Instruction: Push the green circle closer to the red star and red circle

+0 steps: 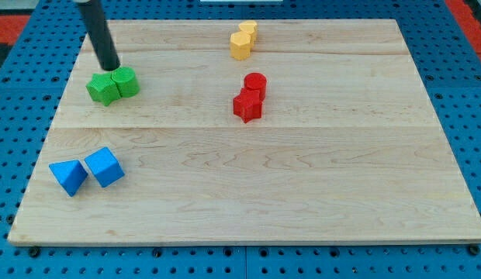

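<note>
The green circle (126, 81) sits at the view's upper left of the wooden board (302, 194), touching a green star (102, 88) on its left. The red circle (255, 83) and the red star (247, 105) sit together near the board's middle top, the star just below the circle. My tip (111, 68) is at the end of the dark rod, just above the two green blocks, close to where they meet. It looks to touch or nearly touch their top edges.
Two yellow blocks (243, 40) sit together at the view's top centre. A blue triangle (68, 177) and a blue cube (105, 167) sit at the lower left. Blue pegboard surrounds the board.
</note>
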